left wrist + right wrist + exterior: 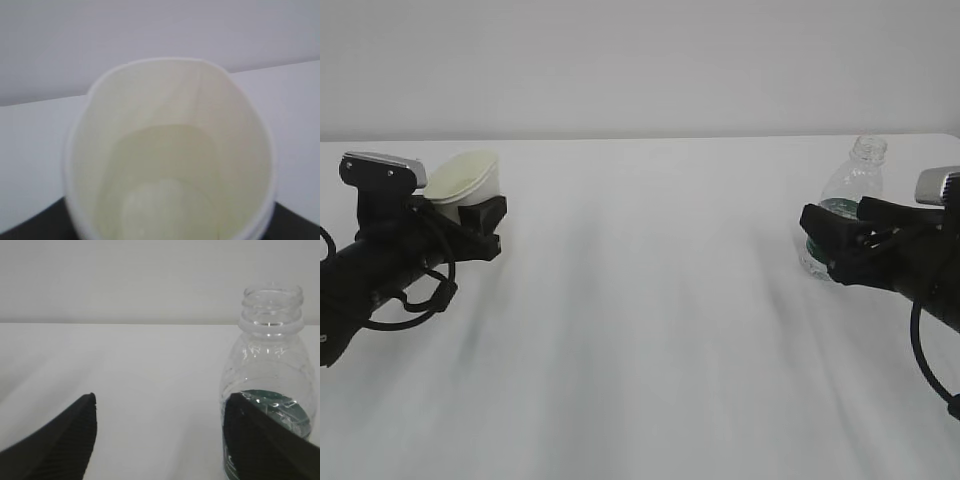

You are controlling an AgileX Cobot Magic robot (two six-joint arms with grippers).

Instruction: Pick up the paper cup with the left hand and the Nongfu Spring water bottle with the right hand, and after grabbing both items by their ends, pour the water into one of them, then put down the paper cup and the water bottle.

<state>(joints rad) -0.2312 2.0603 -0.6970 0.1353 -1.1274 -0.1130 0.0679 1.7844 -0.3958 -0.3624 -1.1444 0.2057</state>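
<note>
White table (650, 300): left hand (480, 215) clamped on tilted paper cup (468, 180); right hand (832, 248) spread wide, 1 finger (260, 440) against the bottle (850, 195)

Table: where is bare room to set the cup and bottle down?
The broad middle of the white table, between the left gripper holding the tilted paper cup and the right gripper at the water bottle, is bare. It is crowded only at those two edges.

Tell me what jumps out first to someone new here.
The paper cup at far left, tilted in the left gripper. At far right, the capless Nongfu Spring water bottle stands upright, with the open right gripper at its label and one finger across it.
</note>
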